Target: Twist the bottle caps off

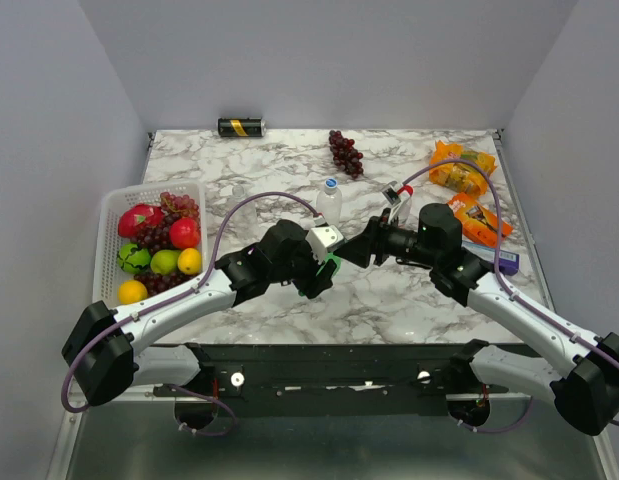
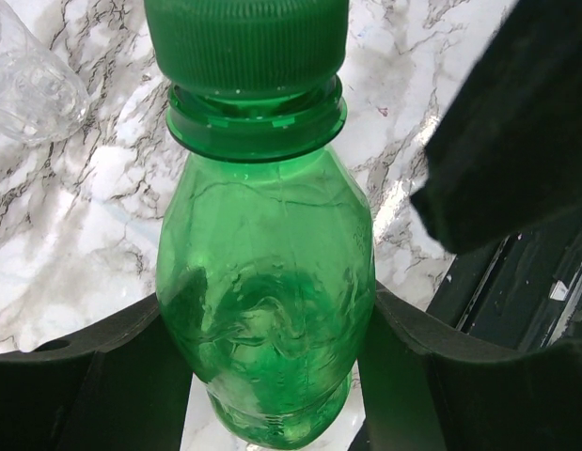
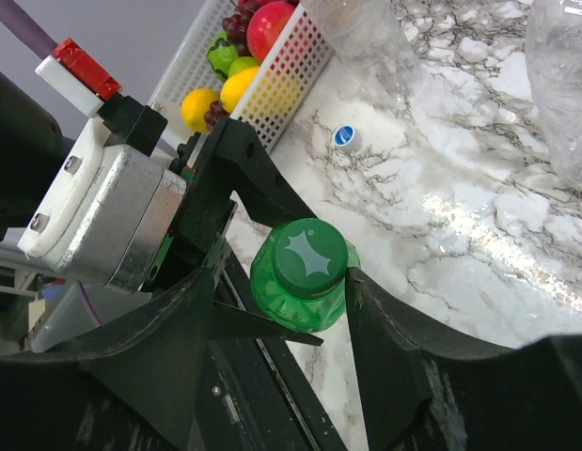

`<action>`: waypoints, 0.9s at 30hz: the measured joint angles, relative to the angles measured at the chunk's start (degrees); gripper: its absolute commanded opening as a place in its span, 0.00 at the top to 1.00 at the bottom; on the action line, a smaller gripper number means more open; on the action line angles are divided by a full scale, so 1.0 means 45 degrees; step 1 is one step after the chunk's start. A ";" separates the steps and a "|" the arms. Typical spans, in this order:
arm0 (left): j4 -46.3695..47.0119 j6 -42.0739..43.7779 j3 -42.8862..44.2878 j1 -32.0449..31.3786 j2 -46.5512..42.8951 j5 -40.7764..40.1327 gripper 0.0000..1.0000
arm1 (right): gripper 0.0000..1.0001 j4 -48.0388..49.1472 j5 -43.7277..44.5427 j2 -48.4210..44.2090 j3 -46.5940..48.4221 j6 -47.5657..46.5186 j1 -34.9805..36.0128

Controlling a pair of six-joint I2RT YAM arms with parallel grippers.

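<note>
- Marble table [image 1: 409,300] fills the middle of the top view.
- White basket [image 1: 114,205] of fruit at left edge of the table.
- Left pincer [image 2: 272,348] clamped on the green bottle [image 2: 267,282]; fingers press both sides of its body.
- Right pincer [image 3: 289,272] straddles the green cap [image 3: 305,258]. Fingers close against it; true grip cannot be told.
- Green bottle sits centre of the top view, between both arms, cap on.
- Clear bottle [image 1: 329,202] upright just above centre.
- Loose blue cap [image 3: 345,137] on the marble, upper middle of right wrist view.
</note>
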 measured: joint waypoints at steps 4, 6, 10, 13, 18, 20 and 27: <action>-0.0029 0.0000 0.0000 0.0000 0.0010 -0.0010 0.69 | 0.36 0.0058 0.0000 0.0155 0.0053 0.0005 0.0063; -0.0024 0.0000 0.0000 0.0000 0.0024 -0.0010 0.69 | 0.36 0.0073 0.0000 0.0253 0.0151 0.0005 0.0087; -0.0024 0.0005 0.0000 0.0000 0.0092 -0.0005 0.69 | 0.36 0.0170 0.0044 0.0563 0.0384 0.0000 0.0175; -0.0024 0.0005 0.0000 0.0000 0.0131 0.0000 0.69 | 0.39 0.0228 0.0097 0.0787 0.0486 -0.0005 0.0219; -0.0024 0.0010 0.0000 0.0000 0.0155 0.0000 0.69 | 0.52 0.0233 0.0204 0.0923 0.0568 -0.0073 0.0248; -0.0019 0.0015 0.0000 0.0000 0.0155 0.0005 0.70 | 0.61 0.0228 0.0340 0.0923 0.0568 -0.0121 0.0262; -0.0015 0.0049 0.0005 0.0000 0.0155 0.0005 0.70 | 0.69 0.0214 0.0865 0.0913 0.0568 -0.0359 0.0335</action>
